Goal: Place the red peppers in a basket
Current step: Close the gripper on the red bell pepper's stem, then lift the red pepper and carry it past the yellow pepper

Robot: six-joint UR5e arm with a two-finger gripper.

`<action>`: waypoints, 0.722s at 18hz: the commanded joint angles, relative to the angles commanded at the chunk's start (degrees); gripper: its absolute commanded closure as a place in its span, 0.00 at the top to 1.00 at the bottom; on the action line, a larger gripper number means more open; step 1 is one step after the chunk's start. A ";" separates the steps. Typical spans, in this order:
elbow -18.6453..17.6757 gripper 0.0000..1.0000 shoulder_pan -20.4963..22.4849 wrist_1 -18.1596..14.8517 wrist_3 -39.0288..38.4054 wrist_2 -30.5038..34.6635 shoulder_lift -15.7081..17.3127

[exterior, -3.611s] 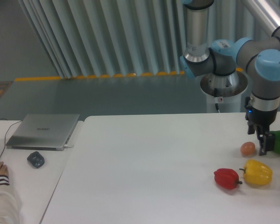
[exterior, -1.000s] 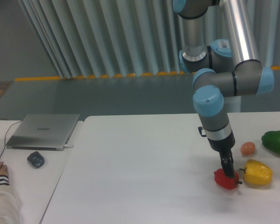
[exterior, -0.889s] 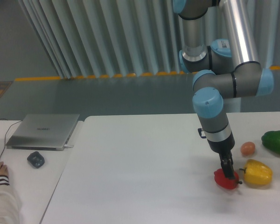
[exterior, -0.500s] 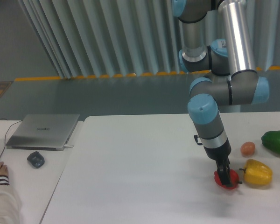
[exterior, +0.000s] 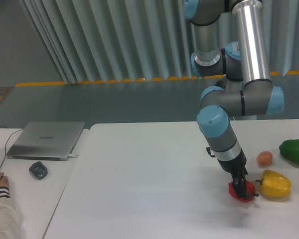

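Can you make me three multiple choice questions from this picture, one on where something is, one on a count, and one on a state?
1. Where is the yellow bell pepper relative to the red bell pepper?
A. Just to its right in the image
B. Far to its left
C. On the laptop

2. How many bell peppers are on the table?
A. One
B. Three
C. Five

3. What is the state of the laptop?
A. Open, screen lit
B. Closed and lying flat
C. Standing on its edge

Answers:
1. A, since the yellow one sits close beside the red one, toward the right edge.
2. B, since a red, a yellow and a green bell pepper show.
3. B, since its lid is down on the side desk.
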 joint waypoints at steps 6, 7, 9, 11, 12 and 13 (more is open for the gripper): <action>-0.09 1.00 -1.14 0.09 -0.88 2.11 -0.79; -0.09 1.00 -1.40 0.18 -0.97 2.46 -0.88; -0.09 1.00 -1.41 0.18 -1.06 3.07 -0.88; -0.09 0.87 -1.58 0.09 -3.77 3.95 -0.88; -0.17 0.85 -1.58 0.09 -4.04 3.96 -0.79; -0.18 0.85 -1.58 0.09 -4.04 3.96 -0.79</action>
